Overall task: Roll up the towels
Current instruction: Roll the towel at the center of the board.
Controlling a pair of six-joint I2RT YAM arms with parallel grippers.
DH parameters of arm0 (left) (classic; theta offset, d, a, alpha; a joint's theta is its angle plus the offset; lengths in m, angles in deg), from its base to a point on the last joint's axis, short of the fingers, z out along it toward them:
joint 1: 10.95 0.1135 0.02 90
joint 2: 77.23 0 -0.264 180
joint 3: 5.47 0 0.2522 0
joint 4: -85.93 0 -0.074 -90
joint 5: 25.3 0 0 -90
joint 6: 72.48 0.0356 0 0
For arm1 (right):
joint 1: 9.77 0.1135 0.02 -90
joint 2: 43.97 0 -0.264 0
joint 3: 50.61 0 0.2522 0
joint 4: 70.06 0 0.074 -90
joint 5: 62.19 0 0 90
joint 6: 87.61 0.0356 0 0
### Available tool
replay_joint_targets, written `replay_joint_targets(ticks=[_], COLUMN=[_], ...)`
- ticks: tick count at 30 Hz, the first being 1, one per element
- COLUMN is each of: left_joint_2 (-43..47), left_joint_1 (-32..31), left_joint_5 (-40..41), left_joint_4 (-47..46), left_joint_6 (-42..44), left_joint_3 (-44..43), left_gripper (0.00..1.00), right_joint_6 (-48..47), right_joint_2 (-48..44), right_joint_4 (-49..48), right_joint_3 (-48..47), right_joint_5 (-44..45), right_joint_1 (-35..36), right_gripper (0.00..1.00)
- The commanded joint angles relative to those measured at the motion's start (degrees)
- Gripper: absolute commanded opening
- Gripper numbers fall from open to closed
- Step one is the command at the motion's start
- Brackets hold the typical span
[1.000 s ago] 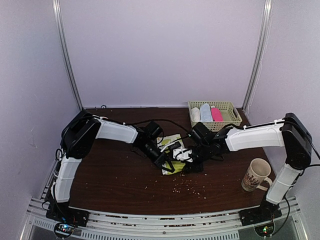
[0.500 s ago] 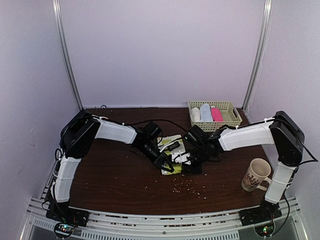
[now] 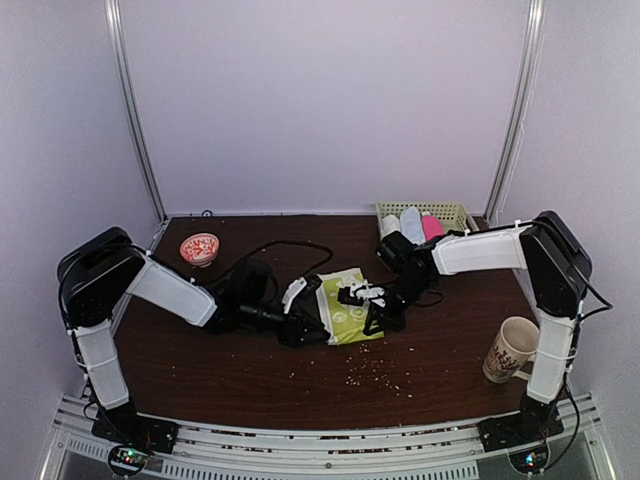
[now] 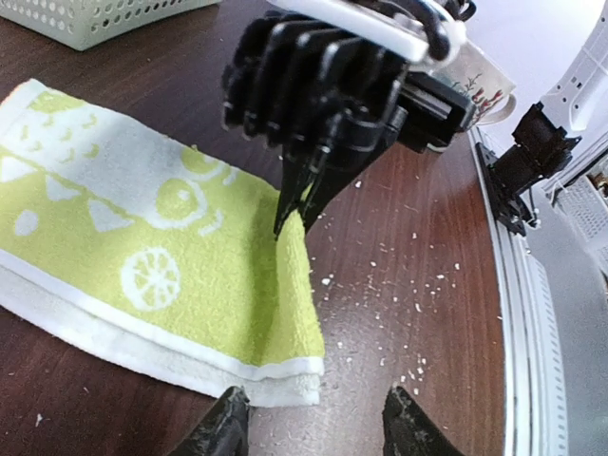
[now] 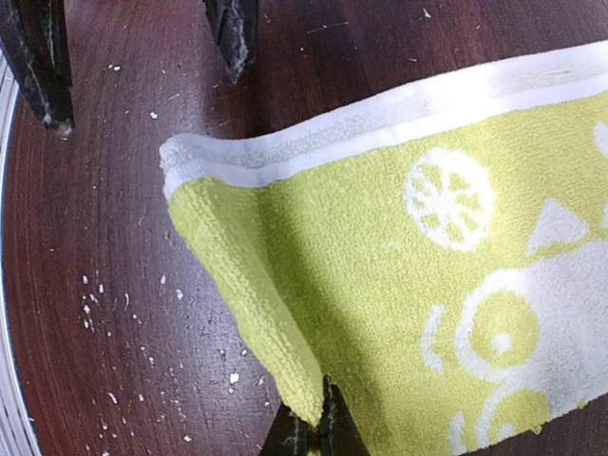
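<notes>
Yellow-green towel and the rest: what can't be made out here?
Top view: basket front behind the right arm; contents unclear.
Top view: left tool and right tool too small, dark; jaws unreadable.
Right wrist: yellow-green towel cut off by right edge; far end unseen.
Left wrist: mug mostly hidden behind right tool.

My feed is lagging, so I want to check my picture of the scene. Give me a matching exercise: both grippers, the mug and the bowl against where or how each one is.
Things:
1. right gripper
2. left gripper
3. mug
4. bowl

Places or states:
A. back left of the table
B. open, just short of the towel's white-edged corner
C. shut, pinching a raised fold of the yellow-green towel
D. near the right edge, beside the right arm's base

Pairs: 1-C, 2-B, 3-D, 4-A
</notes>
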Motion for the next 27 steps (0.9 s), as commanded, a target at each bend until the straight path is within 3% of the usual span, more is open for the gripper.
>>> replay_joint_targets(ticks=[1, 13, 18, 27], left_joint_2=[-0.44, -5.54, -6.86, -4.23], left_joint_1=[-2.26, -7.24, -7.24, -7.24], left_joint_5=[7.65, 11.69, 12.14, 17.34], left_joint_4=[-14.37, -9.82, -0.42, 5.88], left_joint_6=[3.4, 12.82, 17.76, 21.78], left_joint_3=[1.23, -5.67, -9.73, -8.2], left_gripper=[0.49, 0.51, 0.5, 0.5], right_joint_6=[0.5, 2.78, 3.06, 3.31], right_joint_2=[2.92, 3.44, 3.93, 4.16], right_joint_4=[5.9, 4.76, 4.75, 4.26], right_joint_3=[-3.05, -2.86, -3.19, -3.14], right_joint_5=[-4.82, -6.7, -7.48, -7.94], right_joint_1=[-0.94, -1.81, -1.94, -2.28], right_gripper=[0.01, 0.01, 0.01, 0.02])
